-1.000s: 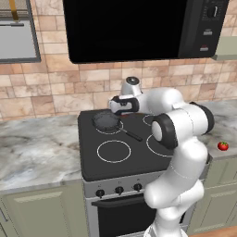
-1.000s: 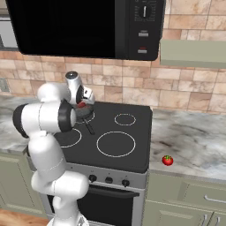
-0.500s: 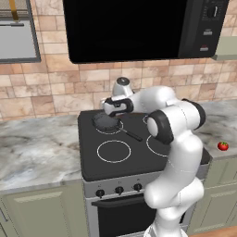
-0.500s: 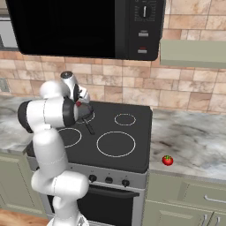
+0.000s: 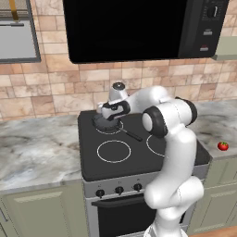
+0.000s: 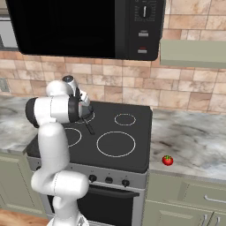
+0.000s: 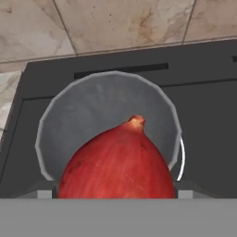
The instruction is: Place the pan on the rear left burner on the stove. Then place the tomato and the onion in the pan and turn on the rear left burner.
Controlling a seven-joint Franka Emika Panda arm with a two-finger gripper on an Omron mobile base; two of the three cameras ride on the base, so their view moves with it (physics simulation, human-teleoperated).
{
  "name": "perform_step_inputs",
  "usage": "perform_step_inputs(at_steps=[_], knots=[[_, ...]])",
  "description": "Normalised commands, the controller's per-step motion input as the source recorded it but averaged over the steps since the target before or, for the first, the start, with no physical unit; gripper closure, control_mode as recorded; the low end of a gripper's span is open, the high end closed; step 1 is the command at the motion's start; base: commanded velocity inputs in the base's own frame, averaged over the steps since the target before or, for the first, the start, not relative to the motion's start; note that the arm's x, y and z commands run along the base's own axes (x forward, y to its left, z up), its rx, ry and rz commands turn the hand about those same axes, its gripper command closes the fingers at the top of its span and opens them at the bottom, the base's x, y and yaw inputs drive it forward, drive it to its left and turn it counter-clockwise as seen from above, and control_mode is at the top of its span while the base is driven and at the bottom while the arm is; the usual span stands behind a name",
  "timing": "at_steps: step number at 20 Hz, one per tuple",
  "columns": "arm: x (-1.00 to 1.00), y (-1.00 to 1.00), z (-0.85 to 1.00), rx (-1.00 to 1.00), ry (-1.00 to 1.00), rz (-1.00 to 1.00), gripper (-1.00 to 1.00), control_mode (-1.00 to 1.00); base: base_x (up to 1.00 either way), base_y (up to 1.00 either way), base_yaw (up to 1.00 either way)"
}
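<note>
The dark grey pan (image 5: 105, 124) sits on the rear left burner (image 7: 182, 155) of the stove (image 5: 139, 159), its black handle (image 5: 132, 135) pointing front right. My gripper (image 5: 111, 115) hangs just above the pan, shut on the reddish onion (image 7: 118, 164), which hovers over the pan's grey floor (image 7: 92, 111) in the hand view. The fingertips show on either side of the onion there. In the right base view my own arm largely covers the gripper (image 6: 84, 108). The red tomato (image 5: 223, 146) with its green cap lies on the counter right of the stove, also seen as the tomato (image 6: 167, 160) near the counter's front edge.
A black microwave (image 5: 139, 28) hangs over the cooktop, with a brick wall behind. Marble counters (image 5: 37, 148) flank the stove. Black knobs (image 5: 119, 190) line the silver front panel. Three other burner rings are bare.
The hand has swung left and down with the onion, from above the pan's right side to directly over the pan. Pan and tomato have not moved.
</note>
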Motion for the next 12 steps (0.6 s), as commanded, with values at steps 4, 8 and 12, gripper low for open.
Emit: perform_step_inputs(at_steps=[4, 8, 12], knots=[[0.23, 0.14, -0.2, 0.0, 0.01, 0.0, 1.0, -1.0, 0.0, 0.0, 0.0], [0.23, 0.05, -0.14, 0.0, 0.01, 0.0, 1.0, -1.0, 0.0, 0.0, 0.0], [0.21, 0.0, -0.17, 0.0, 0.01, 0.0, 1.0, -1.0, 0.0, 0.0, 0.0]])
